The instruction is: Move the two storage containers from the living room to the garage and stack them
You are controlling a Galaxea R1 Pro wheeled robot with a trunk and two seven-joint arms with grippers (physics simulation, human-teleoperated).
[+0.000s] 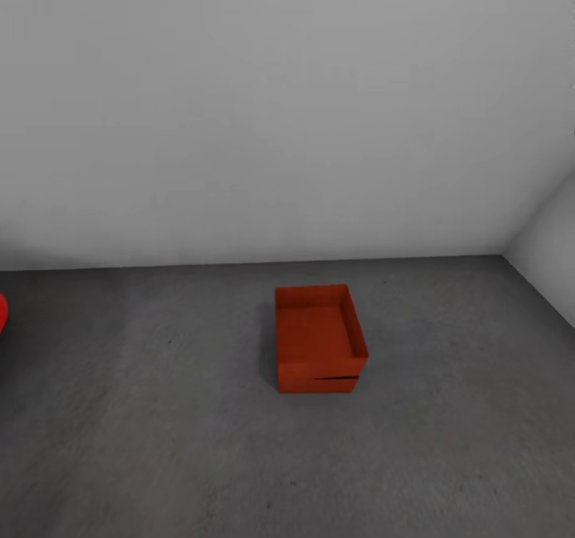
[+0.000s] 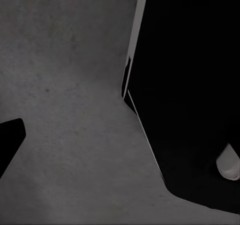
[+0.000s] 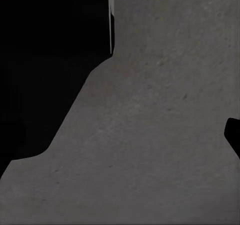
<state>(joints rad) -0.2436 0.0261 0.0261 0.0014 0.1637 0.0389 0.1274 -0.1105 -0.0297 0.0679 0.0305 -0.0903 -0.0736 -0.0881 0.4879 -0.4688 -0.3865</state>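
In the head view the two storage containers stand stacked on the garage's dark grey floor point(image 1: 160, 442), near the back wall. The upper red-orange bin point(image 1: 314, 324) is open-topped and empty. It rests on the lower bin point(image 1: 318, 383), slightly askew, with a thin dark gap at the front right. Both arms are apart from the stack. In the left wrist view one dark fingertip point(image 2: 11, 137) pokes in at the frame's edge over bare floor. The right wrist view likewise has a single dark fingertip point(image 3: 233, 135) at its edge. Nothing is held between the fingers.
A plain grey-white wall point(image 1: 287, 123) runs behind the stack and meets a side wall point(image 1: 551, 251) at the right. A sliver of the red car point(image 1: 2, 314) shows at the left edge. The robot's black body point(image 2: 190, 85) looms beside both wrists.
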